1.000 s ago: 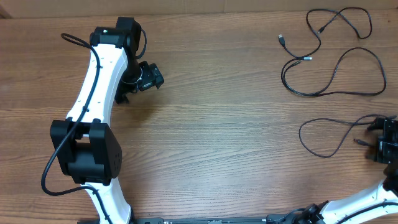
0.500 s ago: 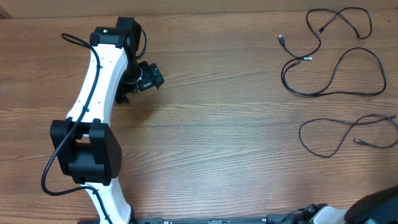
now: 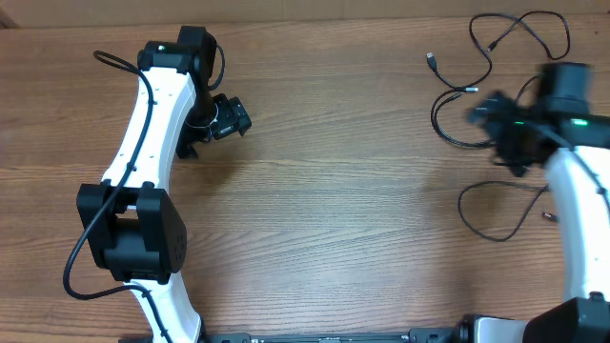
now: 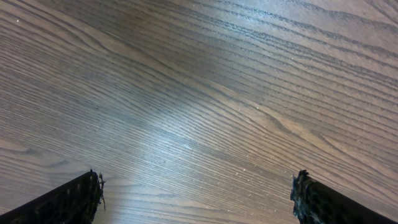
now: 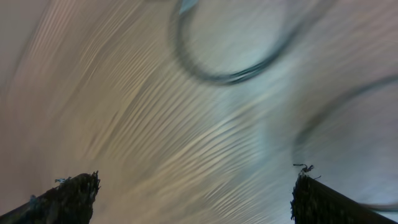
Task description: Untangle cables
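Several thin black cables lie loose at the table's far right in the overhead view: an upper strand (image 3: 534, 13), a middle loop (image 3: 456, 142) and a lower loop (image 3: 464, 214). My right gripper (image 3: 500, 133) hovers blurred over the middle loop, partly hiding it. The right wrist view is smeared; my right gripper (image 5: 196, 186) is open, with a curved cable (image 5: 230, 76) on the wood beyond the fingertips (image 5: 71, 196) and nothing between them. At the left my left gripper (image 3: 205, 129) is far from the cables. In its wrist view the left gripper (image 4: 196, 186) is open over bare wood.
The wooden table (image 3: 334, 191) stretches between the two arms. The left arm's white links and black elbow (image 3: 129, 229) stand at the left. A small silver-tipped plug (image 3: 432, 60) lies at the cables' left side.
The right arm has swung from the lower right edge up and left over the cables and is still blurred with motion. The left arm has not moved.
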You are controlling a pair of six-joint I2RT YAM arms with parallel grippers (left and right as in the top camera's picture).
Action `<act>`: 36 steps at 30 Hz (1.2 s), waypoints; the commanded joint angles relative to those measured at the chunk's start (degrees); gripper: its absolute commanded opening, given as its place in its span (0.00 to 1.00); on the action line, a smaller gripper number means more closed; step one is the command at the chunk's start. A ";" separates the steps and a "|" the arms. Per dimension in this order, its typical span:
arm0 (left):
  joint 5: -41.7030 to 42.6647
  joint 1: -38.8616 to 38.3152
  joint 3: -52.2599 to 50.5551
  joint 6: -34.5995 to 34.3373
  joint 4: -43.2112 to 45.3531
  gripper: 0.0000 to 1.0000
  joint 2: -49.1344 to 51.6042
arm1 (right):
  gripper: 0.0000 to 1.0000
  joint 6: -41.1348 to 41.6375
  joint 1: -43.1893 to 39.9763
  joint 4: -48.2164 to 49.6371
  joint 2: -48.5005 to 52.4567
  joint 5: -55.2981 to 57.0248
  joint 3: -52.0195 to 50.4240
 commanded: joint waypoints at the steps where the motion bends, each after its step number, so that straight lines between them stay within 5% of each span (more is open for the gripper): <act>1: -0.52 0.07 1.20 0.96 0.07 1.00 -1.62 | 1.00 -5.81 9.81 1.60 -0.90 2.12 0.11; 11: -0.55 0.07 1.20 0.96 0.07 0.99 -1.62 | 1.00 -8.92 27.04 7.30 -0.90 4.39 0.11; 36: -0.55 0.07 1.20 0.96 0.07 1.00 -1.62 | 1.00 -8.94 28.15 7.96 -0.85 4.42 0.09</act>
